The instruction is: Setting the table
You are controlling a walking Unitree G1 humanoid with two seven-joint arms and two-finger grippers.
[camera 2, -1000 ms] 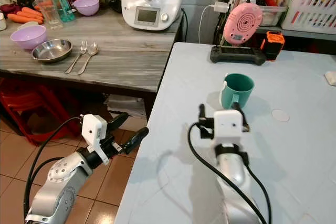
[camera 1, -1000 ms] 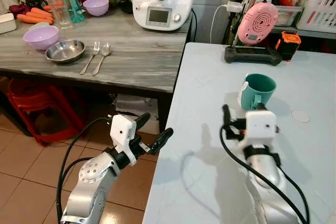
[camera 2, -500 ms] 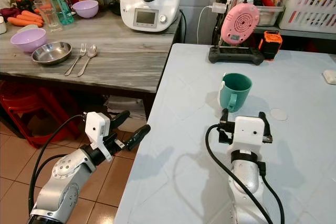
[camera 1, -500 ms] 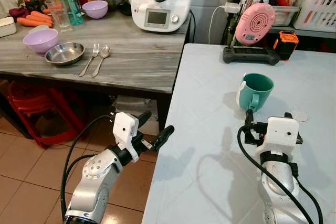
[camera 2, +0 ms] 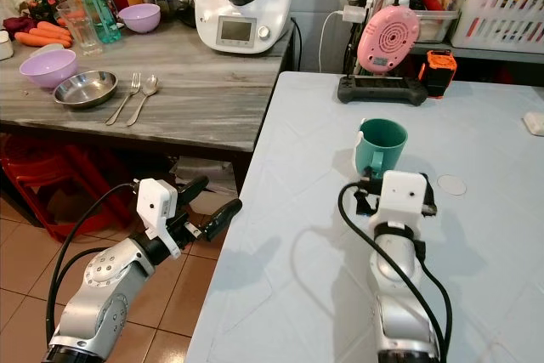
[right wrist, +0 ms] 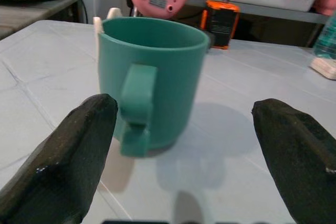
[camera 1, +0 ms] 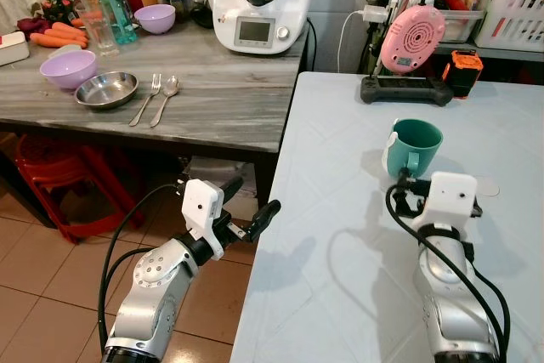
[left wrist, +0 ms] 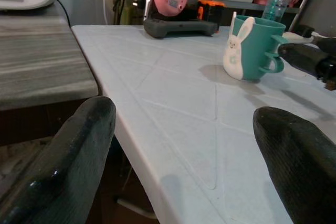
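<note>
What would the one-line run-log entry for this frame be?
phase: approach to grasp | right gripper: open, just short of teal mug, handle facing it | left gripper: open, idle beside white table edge | mug: upright, unheld

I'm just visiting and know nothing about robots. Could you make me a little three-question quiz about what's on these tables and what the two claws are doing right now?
1. True or false: the right gripper is shut on the green mug.
2. What lies just beside the steel bowl on the wooden counter?
A. fork and spoon
B. a knife
C. chopsticks
3. Fill in: the left gripper is held off the ______ edge of the white table.

Key
1. False. Its fingers are spread, the mug standing a little ahead of them, handle toward the gripper.
2. A. The fork and spoon lie side by side.
3. Left; it is open and holds nothing.
</note>
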